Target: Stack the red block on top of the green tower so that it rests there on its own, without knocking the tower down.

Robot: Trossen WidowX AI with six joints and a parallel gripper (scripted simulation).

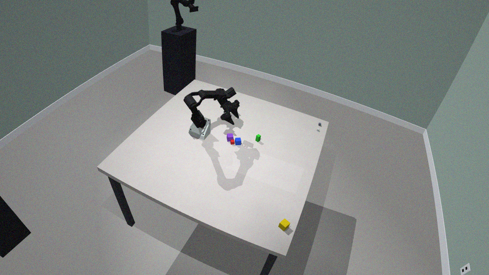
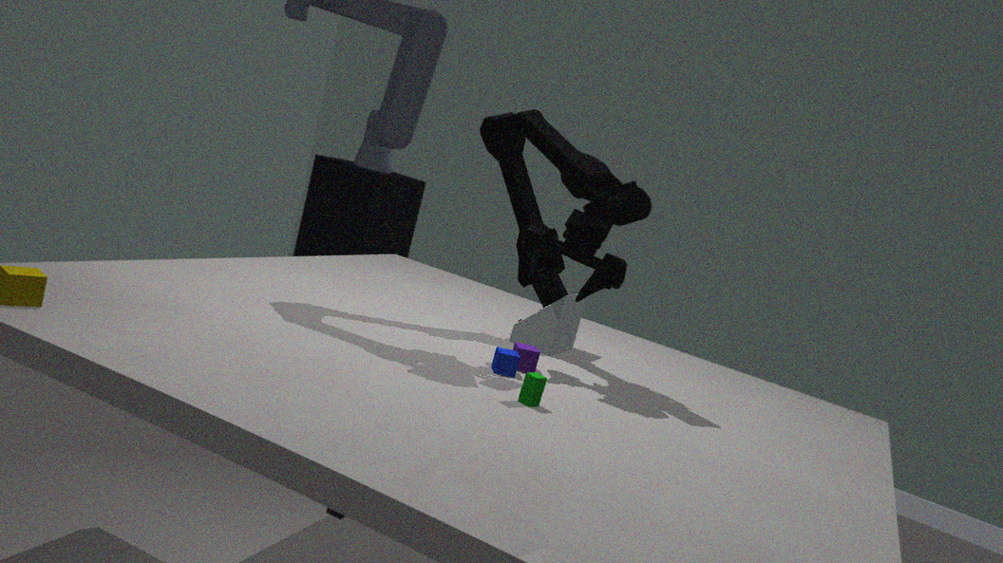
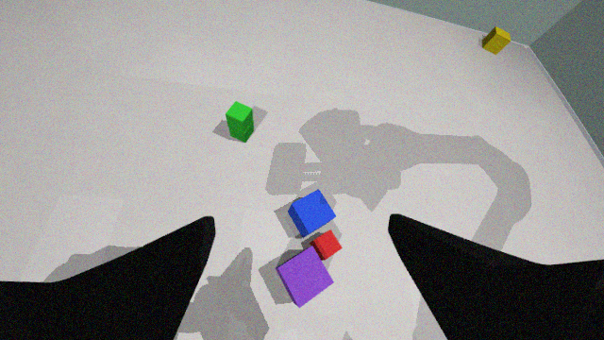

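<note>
Red block [image 3: 327,244], small and cubic, sits wedged between the blue cube [image 3: 311,212] and purple cube [image 3: 305,276]; the tool [image 3: 302,246] hovers above, spread wide, gripping nothing.

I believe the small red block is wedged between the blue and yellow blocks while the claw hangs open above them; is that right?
Not quite: the red block sits between the blue block and the purple block, as the wrist view shows. The yellow block stands far off at the table's corner. The claw does hang open above them.
</note>
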